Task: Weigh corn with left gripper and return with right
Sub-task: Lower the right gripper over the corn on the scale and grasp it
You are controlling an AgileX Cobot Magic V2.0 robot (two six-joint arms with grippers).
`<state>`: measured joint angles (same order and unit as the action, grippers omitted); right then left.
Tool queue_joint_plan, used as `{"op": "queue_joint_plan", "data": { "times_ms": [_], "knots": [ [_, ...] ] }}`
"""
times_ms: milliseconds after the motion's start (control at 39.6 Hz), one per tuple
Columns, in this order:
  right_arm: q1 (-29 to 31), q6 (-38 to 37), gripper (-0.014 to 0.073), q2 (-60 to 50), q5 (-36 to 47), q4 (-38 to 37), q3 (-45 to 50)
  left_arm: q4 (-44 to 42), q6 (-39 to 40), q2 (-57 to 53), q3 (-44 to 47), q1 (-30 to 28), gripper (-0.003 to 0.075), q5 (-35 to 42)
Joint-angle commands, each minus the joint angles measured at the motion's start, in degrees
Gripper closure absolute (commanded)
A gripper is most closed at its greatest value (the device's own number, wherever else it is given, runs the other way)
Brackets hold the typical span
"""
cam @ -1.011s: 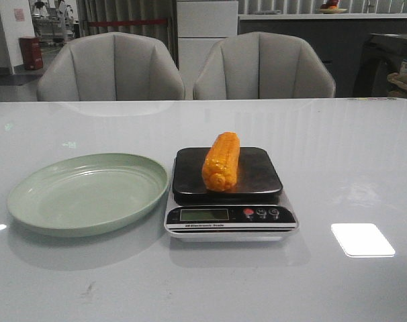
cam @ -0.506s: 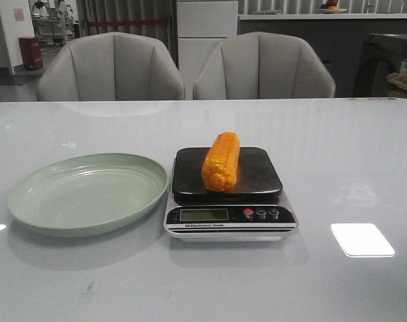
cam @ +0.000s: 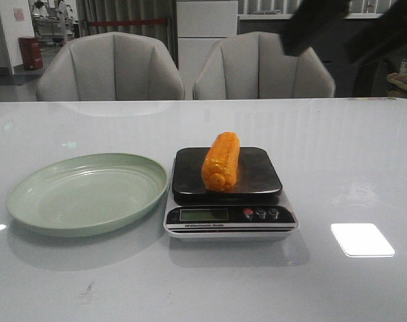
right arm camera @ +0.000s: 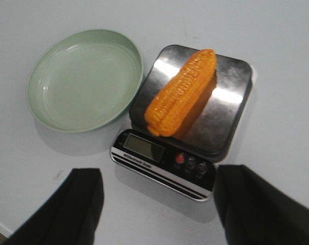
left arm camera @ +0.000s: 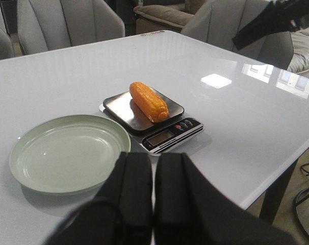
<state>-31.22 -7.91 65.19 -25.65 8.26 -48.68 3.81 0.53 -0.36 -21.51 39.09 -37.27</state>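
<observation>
The orange-yellow corn [cam: 221,161] lies lengthwise on the black platform of a small digital scale [cam: 230,216], with nothing touching it. It also shows in the left wrist view [left arm camera: 148,100] and the right wrist view [right arm camera: 182,92]. The pale green plate [cam: 86,193] stands empty just left of the scale. My left gripper [left arm camera: 153,171] is shut and empty, held back above the near table edge, and is out of the front view. My right gripper [right arm camera: 157,204] is open wide and empty, high above the scale; in the front view [cam: 348,30] it is a dark blur at the top right.
The scale's display and three buttons [right arm camera: 190,162] face the near edge. Two grey chairs [cam: 113,67] stand behind the white table [cam: 351,168]. The table's right edge and a leg [left arm camera: 277,189] show in the left wrist view.
The right gripper has come into the front view at the top right. The corn, scale and plate have not moved.
</observation>
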Motion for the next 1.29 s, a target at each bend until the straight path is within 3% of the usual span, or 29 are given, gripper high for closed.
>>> {"op": "queue_joint_plan", "data": {
  "times_ms": [0,228,531,683,1264],
  "knots": [
    [-1.47,-2.29,0.0090,5.73,1.47,0.36,-8.17,0.19,0.08,-0.02,-1.32,0.27,0.0596,4.93],
    [-2.89,-7.55,0.0089,20.18,-8.74,-0.02,-22.89,0.19,0.08,-0.02,-1.31,0.27,0.0596,4.93],
    [-3.46,-30.57,0.0090,34.59,-24.51,-14.33,-39.54,0.19,0.08,-0.02,-1.31,0.27,0.0596,4.93],
    [-3.56,-37.16,0.0090,39.52,-27.01,-15.13,-43.29,0.19,0.08,-0.02,-1.31,0.27,0.0596,4.93],
    [-3.65,-39.66,0.0114,49.64,-27.84,-10.23,-46.90,0.19,0.08,-0.02,-1.31,0.27,0.0596,4.93]
  ]
}}
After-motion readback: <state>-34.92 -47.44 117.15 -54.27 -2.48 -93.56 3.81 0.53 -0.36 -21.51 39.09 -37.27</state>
